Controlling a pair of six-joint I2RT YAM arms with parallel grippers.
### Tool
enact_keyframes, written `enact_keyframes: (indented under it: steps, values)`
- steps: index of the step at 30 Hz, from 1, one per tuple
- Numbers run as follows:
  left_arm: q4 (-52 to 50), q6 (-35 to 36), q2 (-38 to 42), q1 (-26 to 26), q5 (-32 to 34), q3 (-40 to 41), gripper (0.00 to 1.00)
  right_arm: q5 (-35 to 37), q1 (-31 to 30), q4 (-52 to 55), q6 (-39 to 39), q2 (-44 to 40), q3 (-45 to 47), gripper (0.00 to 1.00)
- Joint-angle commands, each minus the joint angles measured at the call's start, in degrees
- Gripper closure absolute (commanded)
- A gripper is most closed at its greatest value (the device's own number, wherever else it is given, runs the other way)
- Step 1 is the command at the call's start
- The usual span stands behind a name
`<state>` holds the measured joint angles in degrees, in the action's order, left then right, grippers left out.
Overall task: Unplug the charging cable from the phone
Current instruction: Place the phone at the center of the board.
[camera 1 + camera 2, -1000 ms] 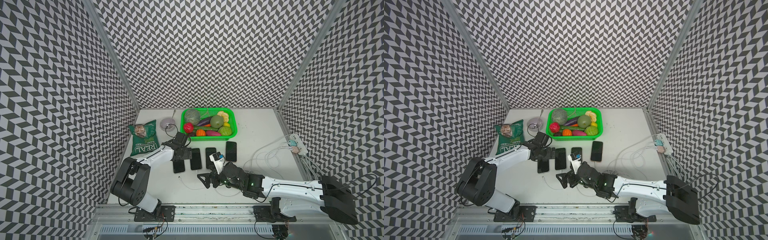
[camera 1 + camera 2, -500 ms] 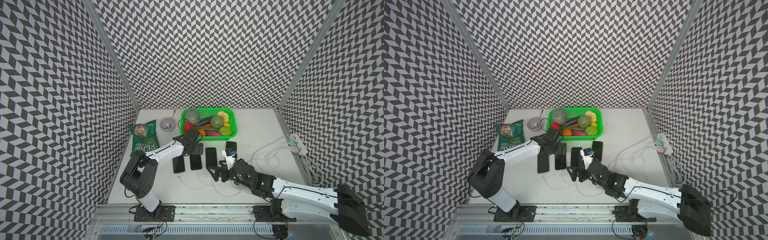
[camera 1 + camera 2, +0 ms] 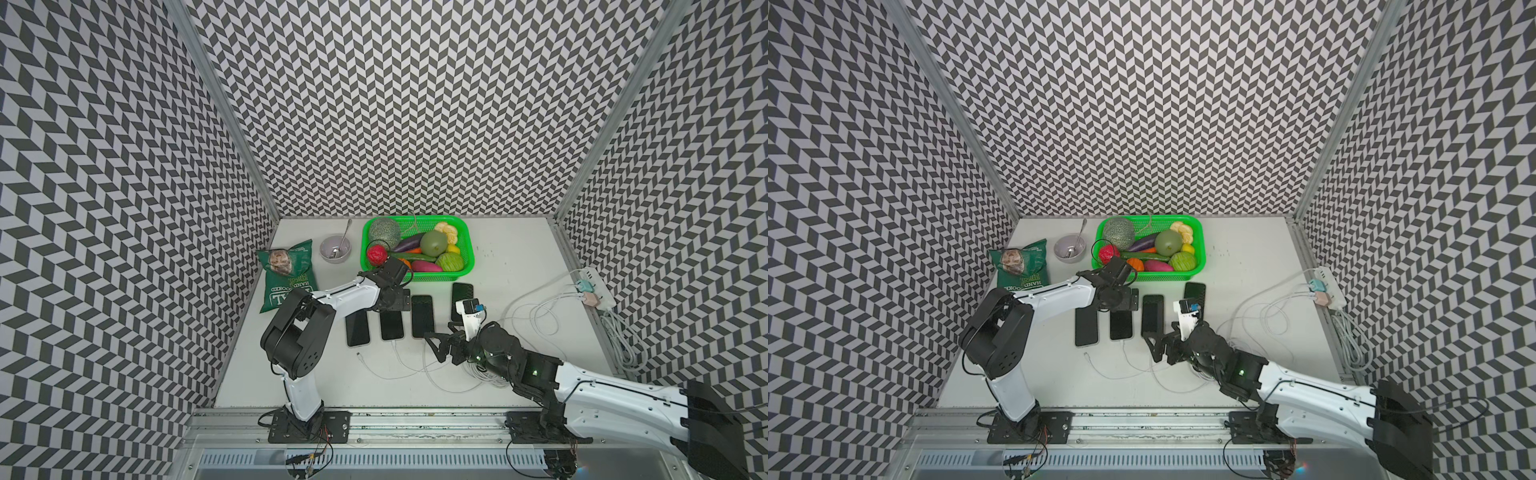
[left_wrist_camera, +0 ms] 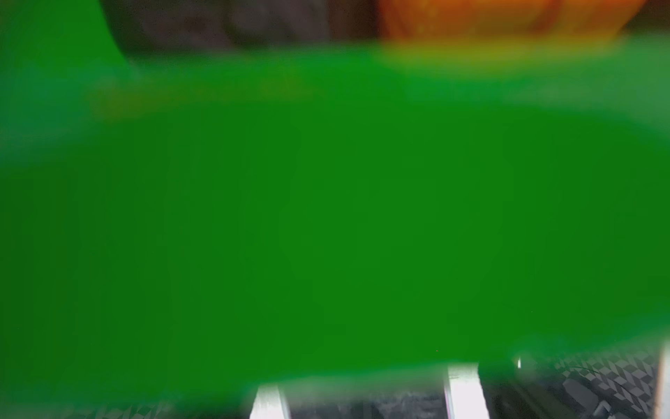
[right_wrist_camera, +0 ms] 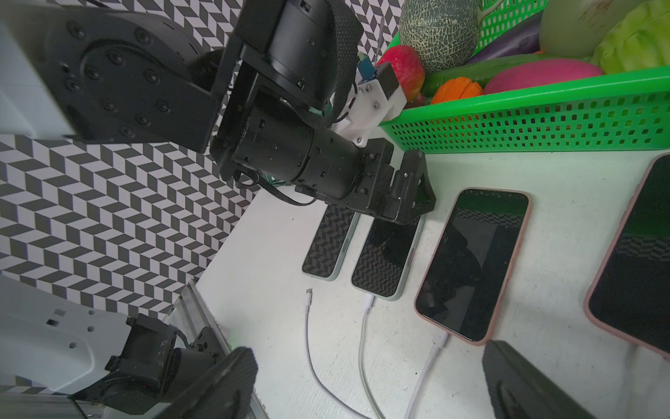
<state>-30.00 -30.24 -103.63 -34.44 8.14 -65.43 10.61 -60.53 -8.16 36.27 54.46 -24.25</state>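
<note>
Several dark phones lie in a row. White charging cables are plugged into the pale-cased second phone [image 5: 388, 257] [image 3: 392, 325] and the pink-cased third phone [image 5: 471, 265] [image 3: 422, 316]. A loose cable end [image 5: 309, 292] [image 3: 358, 354] lies free in front of the leftmost phone [image 5: 328, 246]. My left gripper [image 5: 397, 188] [image 3: 398, 300] hovers open over the far end of the second phone, close to the basket. My right gripper [image 5: 368, 353] [image 3: 438, 350] is wide open just in front of the plugged ends, holding nothing. The third phone's plug [image 5: 440, 339] is near one finger.
A green basket [image 3: 415, 277] [image 4: 326, 217] of toy produce stands right behind the phones. A chips bag [image 3: 286, 274] and a bowl [image 3: 335, 248] with a spoon are at the back left. A power strip [image 3: 596, 286] and coiled cables [image 3: 536, 320] lie at the right.
Both grippers have shifted to the right. The left one went from the leftmost phone to the second, and the right one moved along the near ends. Both stayed open.
</note>
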Motion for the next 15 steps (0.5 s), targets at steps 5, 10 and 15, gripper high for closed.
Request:
enact_keyframes:
  steps: [5,10,15]
  values:
    - [-0.6,-1.0,-3.6,-1.5,0.9,-1.3,0.00,0.0,0.5,-3.4,0.5,0.0,0.6,0.00]
    - [-0.8,-1.4,-4.0,-1.7,1.9,-0.7,0.00,-0.1,0.6,-3.9,0.5,0.4,0.7,0.00]
    - [-0.8,-1.9,-3.6,-1.8,2.7,0.4,0.00,-0.5,0.7,-4.4,0.7,1.1,0.8,0.00]
